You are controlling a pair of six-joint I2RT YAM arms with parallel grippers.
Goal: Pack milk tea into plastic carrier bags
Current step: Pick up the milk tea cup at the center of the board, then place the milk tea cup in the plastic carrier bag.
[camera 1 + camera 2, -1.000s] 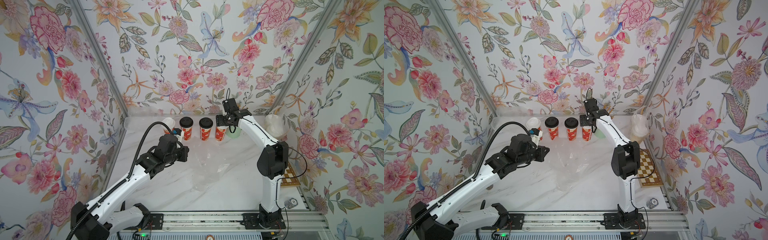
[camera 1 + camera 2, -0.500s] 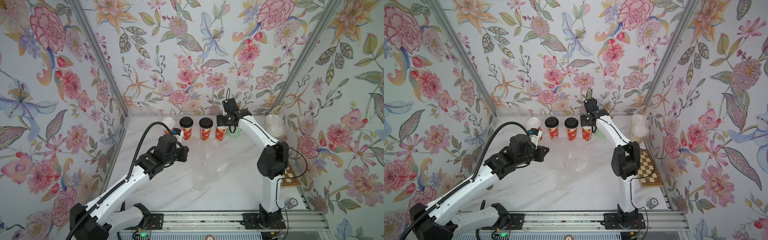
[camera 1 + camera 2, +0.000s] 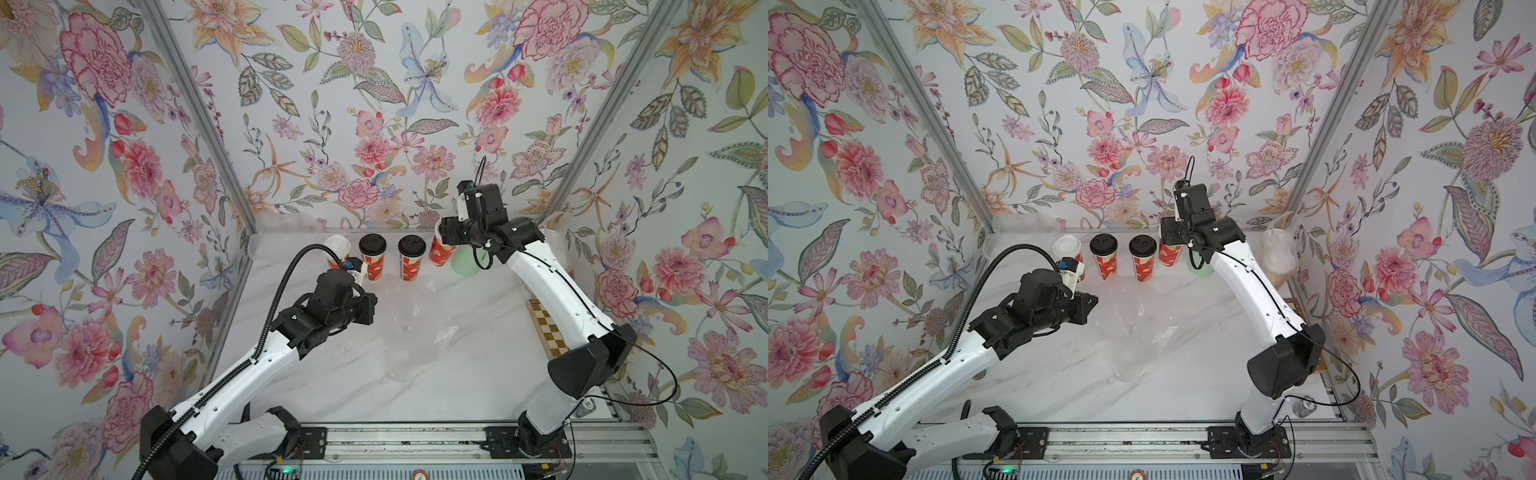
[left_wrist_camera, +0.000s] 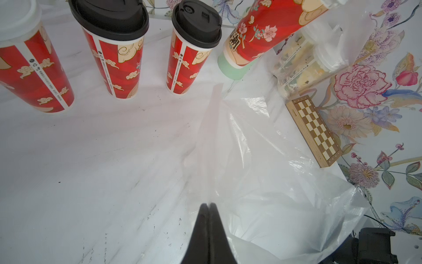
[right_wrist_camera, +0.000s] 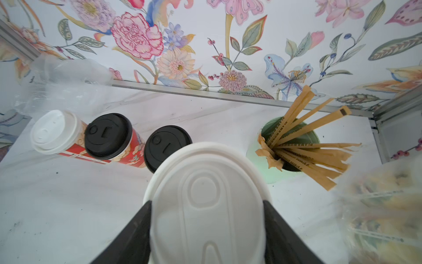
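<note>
Three red-orange milk tea cups stand in a row at the back. The white-lidded one (image 3: 337, 249) is at the left, then two black-lidded ones (image 3: 372, 258) (image 3: 411, 259). A fourth (image 3: 441, 252) (image 4: 262, 29) hangs tilted off the table, its white lid (image 5: 205, 205) between the fingers of my right gripper (image 5: 206, 203) (image 3: 444, 237), which is shut on it. A clear plastic carrier bag (image 3: 415, 328) (image 4: 262, 160) lies crumpled mid-table. My left gripper (image 4: 209, 204) (image 3: 1092, 303) is shut on a strip of its edge, which stretches up taut from the tips.
A mint-green cup (image 5: 290, 146) (image 3: 465, 264) of brown straws stands just right of the held cup. Clear cups in a bag (image 3: 1279, 253) (image 4: 303, 61) sit at the back right, a small chessboard (image 4: 315, 130) along the right edge. Loose plastic (image 5: 64, 77) lies in the back left corner.
The right jaws have closed in on the white-lidded cup, and it now hangs tilted off the table instead of standing upright. The left arm has barely moved.
</note>
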